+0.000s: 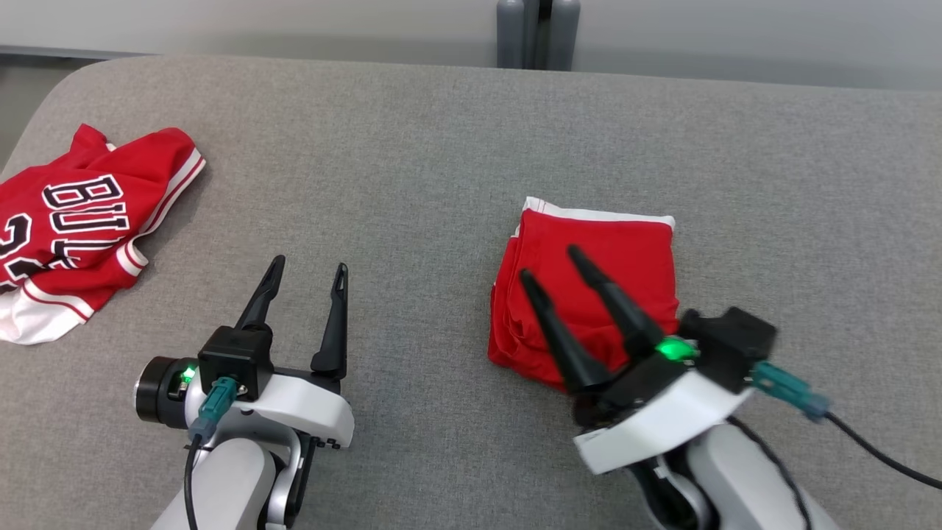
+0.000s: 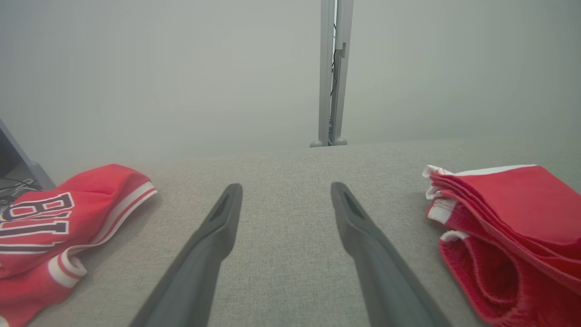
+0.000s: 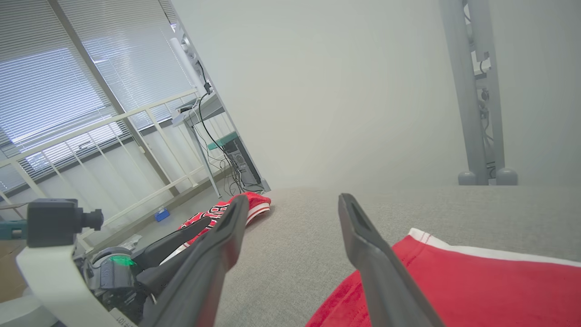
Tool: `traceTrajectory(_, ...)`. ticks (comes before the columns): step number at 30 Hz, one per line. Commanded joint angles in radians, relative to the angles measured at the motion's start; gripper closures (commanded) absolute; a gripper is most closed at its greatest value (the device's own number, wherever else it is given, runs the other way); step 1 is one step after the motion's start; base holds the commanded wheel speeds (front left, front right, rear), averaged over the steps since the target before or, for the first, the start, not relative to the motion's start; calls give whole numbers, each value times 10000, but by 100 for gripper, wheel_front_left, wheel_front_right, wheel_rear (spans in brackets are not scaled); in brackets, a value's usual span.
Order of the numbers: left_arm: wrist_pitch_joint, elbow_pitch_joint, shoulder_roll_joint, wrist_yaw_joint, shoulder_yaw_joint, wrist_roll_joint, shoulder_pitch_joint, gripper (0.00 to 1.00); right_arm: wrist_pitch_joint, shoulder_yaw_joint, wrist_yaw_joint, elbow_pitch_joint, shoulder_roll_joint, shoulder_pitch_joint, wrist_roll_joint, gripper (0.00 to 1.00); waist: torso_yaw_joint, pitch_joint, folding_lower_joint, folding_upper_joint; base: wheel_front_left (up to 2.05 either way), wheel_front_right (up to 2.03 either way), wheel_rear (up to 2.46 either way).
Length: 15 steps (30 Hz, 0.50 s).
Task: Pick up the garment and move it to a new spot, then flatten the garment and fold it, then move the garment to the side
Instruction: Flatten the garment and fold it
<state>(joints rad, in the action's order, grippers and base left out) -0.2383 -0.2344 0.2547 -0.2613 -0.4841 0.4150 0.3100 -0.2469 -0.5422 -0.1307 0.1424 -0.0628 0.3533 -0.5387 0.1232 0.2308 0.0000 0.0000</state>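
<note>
The folded red garment [image 1: 633,250] with a white edge lies on the right part of the grey table [image 1: 412,147]. Our right claw [image 1: 550,263] hangs over it, fingers wide apart, holding nothing. Our left claw [image 1: 309,263] is wide too, over bare table. Far to the left lies a crumpled red jersey [image 1: 81,228]. We can read black letters "BUL" on it, and part of a number. A grey post [image 1: 537,33] stands behind the table's far edge.

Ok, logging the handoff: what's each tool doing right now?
Left tool: open, empty.
Right tool: open, empty, over the folded red garment.
</note>
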Motion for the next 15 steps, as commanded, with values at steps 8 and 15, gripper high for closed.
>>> traceTrajectory(8, -96, 93, 236, -161, 245, 120, -234, 0, 519, 2826, -3, -1191, -210, -1353, 1135, 0, -190, -479, 0, 0, 0, 0, 0)
traceTrajectory(15, -148, 235, 402, -242, 397, 193, -490, 0, 1013, 4888, -3, -1104, -456, -2332, 2138, 0, -291, -977, 0, 0, 0, 0, 0)
